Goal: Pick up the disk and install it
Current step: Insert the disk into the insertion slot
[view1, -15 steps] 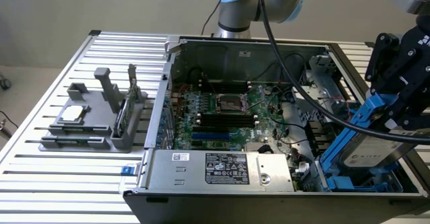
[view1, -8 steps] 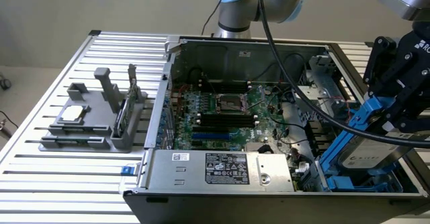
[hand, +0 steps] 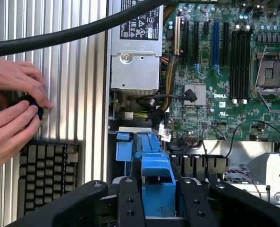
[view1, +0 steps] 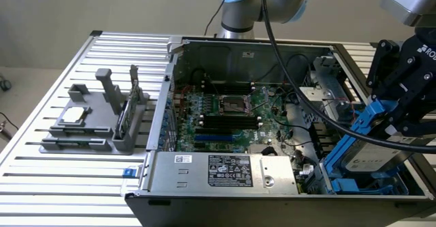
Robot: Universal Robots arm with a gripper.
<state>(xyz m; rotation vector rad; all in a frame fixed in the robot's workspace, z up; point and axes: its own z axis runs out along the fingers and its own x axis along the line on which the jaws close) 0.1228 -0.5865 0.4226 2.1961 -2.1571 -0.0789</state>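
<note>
The disk [view1: 371, 158], a silver-grey drive in a blue carrier, hangs tilted over the drive bay [view1: 354, 187] at the exterior view's right front corner of the open computer case [view1: 167, 74]. My gripper [view1: 402, 116] is shut on its upper end. In the wrist view the blue carrier [hand: 156, 172] sits clamped between the black fingers [hand: 129, 204] of the gripper [hand: 161, 204], above a blue bay bracket [hand: 123, 146].
The case holds a motherboard [view1: 232, 112] and a power supply [view1: 228, 172]. A grey fixture [view1: 89, 132] on the slatted table carries a small chip [view1: 73, 116] and a green card [view1: 126, 116]. A person's hands [hand: 12, 111] and a keyboard [hand: 45, 175] lie beside the case. A black cable [hand: 73, 33] crosses overhead.
</note>
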